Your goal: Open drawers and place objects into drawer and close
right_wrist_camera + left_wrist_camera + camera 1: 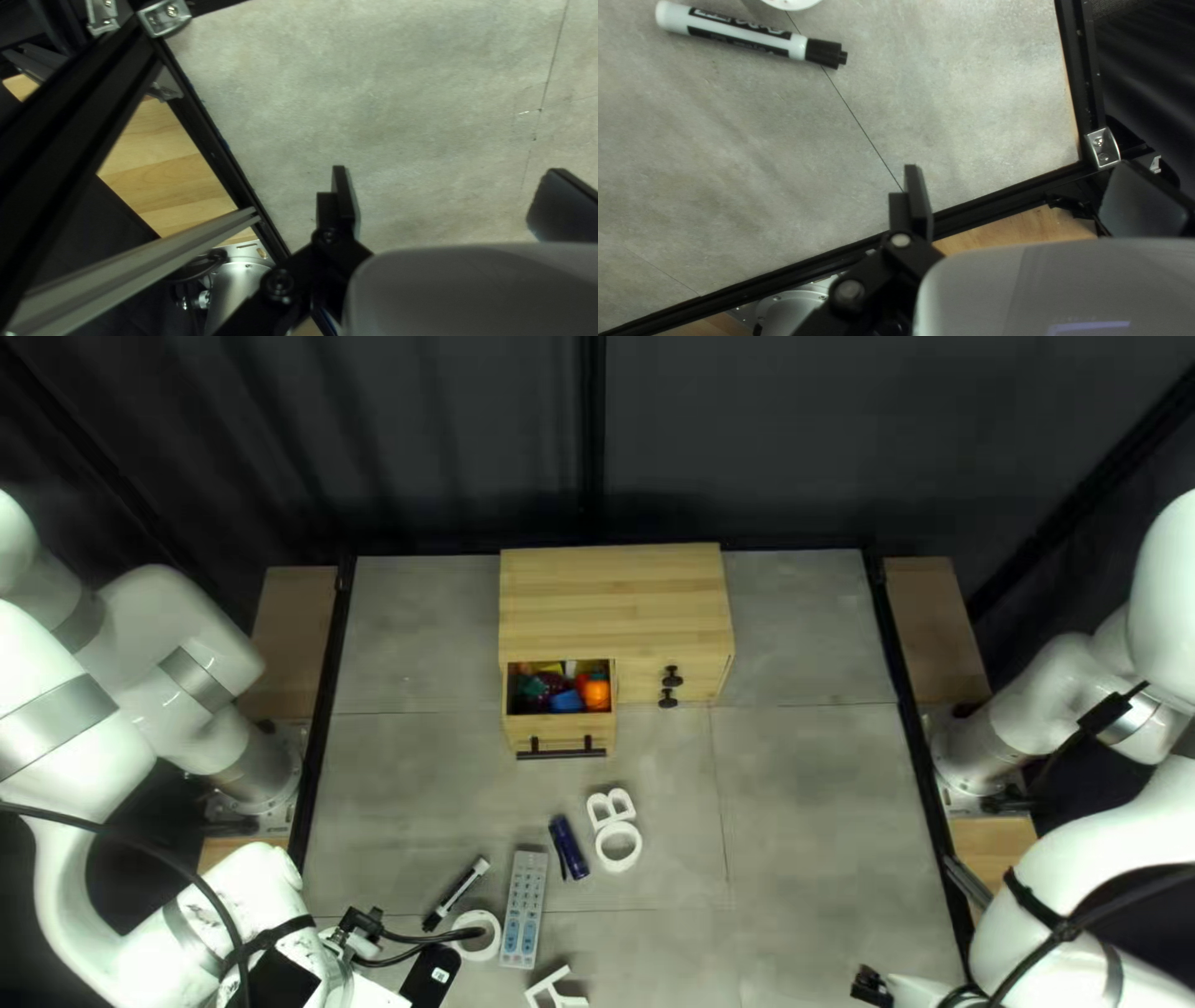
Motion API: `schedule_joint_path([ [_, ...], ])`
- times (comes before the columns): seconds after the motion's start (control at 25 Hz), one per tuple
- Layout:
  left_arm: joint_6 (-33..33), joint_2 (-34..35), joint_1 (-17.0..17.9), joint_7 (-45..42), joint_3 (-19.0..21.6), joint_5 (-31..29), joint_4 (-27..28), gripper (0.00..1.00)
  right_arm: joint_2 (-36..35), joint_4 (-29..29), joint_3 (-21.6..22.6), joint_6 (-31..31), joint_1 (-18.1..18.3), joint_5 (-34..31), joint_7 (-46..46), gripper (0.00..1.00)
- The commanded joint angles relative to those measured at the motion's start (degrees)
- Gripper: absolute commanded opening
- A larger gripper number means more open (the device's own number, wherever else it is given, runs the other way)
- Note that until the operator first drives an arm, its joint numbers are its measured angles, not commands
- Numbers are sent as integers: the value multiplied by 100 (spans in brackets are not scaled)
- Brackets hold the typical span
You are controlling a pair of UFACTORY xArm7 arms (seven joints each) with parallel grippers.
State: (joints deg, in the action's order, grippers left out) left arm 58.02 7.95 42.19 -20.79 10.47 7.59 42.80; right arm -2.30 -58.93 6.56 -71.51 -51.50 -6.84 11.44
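Shows left claw (1021, 180) and right claw (448, 180) released, spread wide, grasping nothing. Has bar-handled drawer (560, 732) pulled open, well apart from both, with small colourful objects (567, 701) inside. Leaves dry-erase marker (747, 37), remote control (524, 909) and white letter B (610, 807) outside, ahead of left claw; probably needs loading, then closing. Runs black rail (990, 202) beneath left claw, side rail (215, 146) beside right claw, grey tabletop (405, 93) ahead.
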Motion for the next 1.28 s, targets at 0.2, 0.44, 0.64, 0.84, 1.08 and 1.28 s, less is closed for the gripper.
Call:
schedule_joint_path([
  [0.2, 0, 0, 0, 0, 0, 0, 0, 100, 27, 104, 0, 129, -11, -69, -318, 100],
  [0.44, 0, 0, 0, 0, 0, 0, 0, 100, 27, 104, 0, 129, -11, -69, -318, 100],
  [0.64, 0, 0, 0, 0, 0, 0, 0, 100, 27, 104, 0, 129, -11, -69, -318, 100],
  [0.84, 0, 0, 0, 0, 0, 0, 0, 100, 27, 104, 0, 129, -11, -69, -318, 100],
  [1.08, 0, 0, 0, 0, 0, 0, 0, 100, 27, 104, 0, 129, -11, -69, -318, 100],
  [1.28, 0, 0, 0, 0, 0, 0, 0, 100, 27, 104, 0, 129, -11, -69, -318, 100],
])
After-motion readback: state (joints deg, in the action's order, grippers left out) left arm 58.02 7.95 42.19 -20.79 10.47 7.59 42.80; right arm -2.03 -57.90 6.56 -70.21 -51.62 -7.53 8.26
